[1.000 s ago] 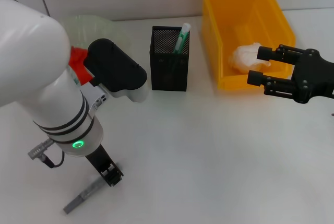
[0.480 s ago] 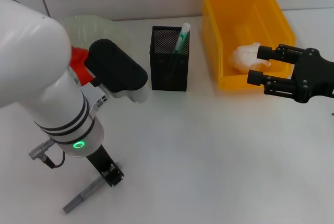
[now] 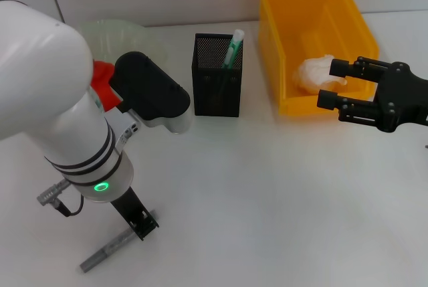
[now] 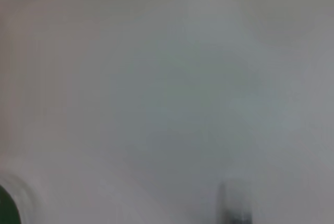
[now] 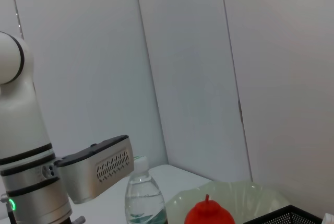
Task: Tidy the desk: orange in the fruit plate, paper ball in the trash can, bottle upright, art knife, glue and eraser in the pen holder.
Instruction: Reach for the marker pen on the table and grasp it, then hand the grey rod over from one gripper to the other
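The grey art knife (image 3: 107,252) lies flat at the table's front left. My left gripper (image 3: 140,223) is down at its far end, touching it. The black mesh pen holder (image 3: 217,79) holds a green and white glue stick (image 3: 233,47). The paper ball (image 3: 311,73) lies inside the yellow trash can (image 3: 274,46). My right gripper (image 3: 333,83) hovers open and empty at the can's front right corner. A red round fruit, the orange (image 5: 209,214), sits on the clear fruit plate (image 5: 261,198). The bottle (image 5: 141,198) stands upright. The eraser is out of view.
My bulky left arm (image 3: 60,100) covers much of the table's left side and hides the bottle in the head view. The fruit plate (image 3: 130,33) is at the back left against the wall. Bare tabletop (image 3: 267,193) spreads across the middle and front right.
My left arm's wrist has shifted very slightly above the knife. The right arm and all the objects have not moved.
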You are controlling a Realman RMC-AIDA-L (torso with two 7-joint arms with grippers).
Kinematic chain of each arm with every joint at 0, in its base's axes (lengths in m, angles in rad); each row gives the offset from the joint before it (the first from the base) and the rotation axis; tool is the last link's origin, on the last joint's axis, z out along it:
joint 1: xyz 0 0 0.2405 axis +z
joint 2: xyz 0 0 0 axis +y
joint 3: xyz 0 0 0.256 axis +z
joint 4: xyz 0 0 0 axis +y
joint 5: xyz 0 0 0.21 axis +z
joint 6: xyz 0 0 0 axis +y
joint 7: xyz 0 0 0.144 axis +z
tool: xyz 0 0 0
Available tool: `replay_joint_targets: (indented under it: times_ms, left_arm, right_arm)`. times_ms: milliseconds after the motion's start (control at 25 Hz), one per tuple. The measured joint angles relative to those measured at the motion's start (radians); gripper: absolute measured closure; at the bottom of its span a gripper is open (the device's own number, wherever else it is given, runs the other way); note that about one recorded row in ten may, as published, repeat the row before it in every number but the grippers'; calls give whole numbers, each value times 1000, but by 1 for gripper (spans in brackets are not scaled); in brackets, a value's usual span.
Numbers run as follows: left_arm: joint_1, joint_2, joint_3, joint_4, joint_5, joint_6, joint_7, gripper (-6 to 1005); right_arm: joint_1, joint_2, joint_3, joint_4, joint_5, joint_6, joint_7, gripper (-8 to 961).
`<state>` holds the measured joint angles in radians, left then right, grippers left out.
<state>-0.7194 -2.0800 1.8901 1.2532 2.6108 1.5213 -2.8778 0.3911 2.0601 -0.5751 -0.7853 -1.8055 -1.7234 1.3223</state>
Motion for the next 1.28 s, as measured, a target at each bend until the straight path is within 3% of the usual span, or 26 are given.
replay_joint_targets:
  times_ms: [440,1280]
  left_arm:
    - [-1,0,-1,0,0,0,0,855]
    - [-3,0,-6,31,0,-18,0,862]
  right_arm:
    - [-1,0,0,-1,0,-1,1,231]
    - [-2,1,0,-2,2,-2,5,231]
